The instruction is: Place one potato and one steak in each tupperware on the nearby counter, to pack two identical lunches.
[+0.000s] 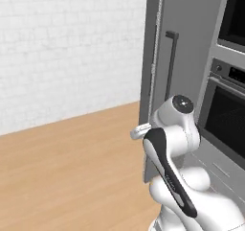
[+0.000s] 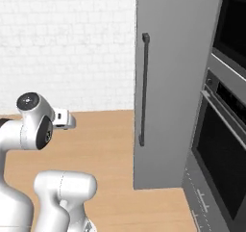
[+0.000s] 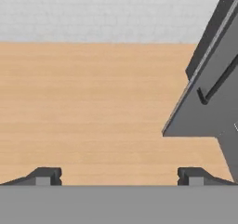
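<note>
The potatoes, the steaks, both tupperware trays and the counter are out of view. In the hand view my gripper (image 3: 119, 177) is open: its two dark fingertips (image 3: 46, 176) stand wide apart with nothing between them, over bare light-brown wooden floor (image 3: 83, 107). My white arm (image 1: 170, 144) is folded close over the base, and its upper joint (image 2: 31, 122) sits low at the left of the right base view.
A tall grey cabinet (image 1: 191, 48) with a long dark vertical handle (image 2: 143, 89) stands right in front. Stacked black-glass wall ovens (image 2: 221, 163) are to its right. A white brick wall (image 1: 67, 48) closes off the wooden floor (image 1: 67, 172) to the left.
</note>
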### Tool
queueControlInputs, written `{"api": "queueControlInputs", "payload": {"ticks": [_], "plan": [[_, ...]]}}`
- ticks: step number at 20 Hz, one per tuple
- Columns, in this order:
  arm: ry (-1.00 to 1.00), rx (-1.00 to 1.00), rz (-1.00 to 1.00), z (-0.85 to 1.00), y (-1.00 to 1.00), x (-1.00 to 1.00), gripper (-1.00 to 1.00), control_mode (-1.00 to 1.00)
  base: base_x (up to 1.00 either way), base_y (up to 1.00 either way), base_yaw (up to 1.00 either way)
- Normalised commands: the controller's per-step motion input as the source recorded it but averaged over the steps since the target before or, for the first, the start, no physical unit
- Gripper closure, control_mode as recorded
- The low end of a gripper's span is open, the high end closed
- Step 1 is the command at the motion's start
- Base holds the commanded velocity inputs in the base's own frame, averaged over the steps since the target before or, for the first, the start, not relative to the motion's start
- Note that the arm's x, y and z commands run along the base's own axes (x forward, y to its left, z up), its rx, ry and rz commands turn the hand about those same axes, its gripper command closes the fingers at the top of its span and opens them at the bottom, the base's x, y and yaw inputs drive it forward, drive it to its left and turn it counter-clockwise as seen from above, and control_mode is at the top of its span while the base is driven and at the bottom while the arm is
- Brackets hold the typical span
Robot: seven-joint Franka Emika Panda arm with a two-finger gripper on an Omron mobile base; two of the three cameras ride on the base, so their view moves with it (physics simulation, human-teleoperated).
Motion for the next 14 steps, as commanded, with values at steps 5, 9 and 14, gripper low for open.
{"api": "queueControlInputs", "payload": {"ticks": [5,9,14], "plan": [[0.00,0.00,0.00,0.00,0.00,0.00,-1.00,1.00,0.92,0.98,0.24],[0.00,0.00,0.00,0.00,0.00,0.00,-1.00,1.00,1.00,0.84,0.11],[0.00,0.00,0.00,0.00,0.00,0.00,-1.00,1.00,0.69,-0.05,0.18]]}}
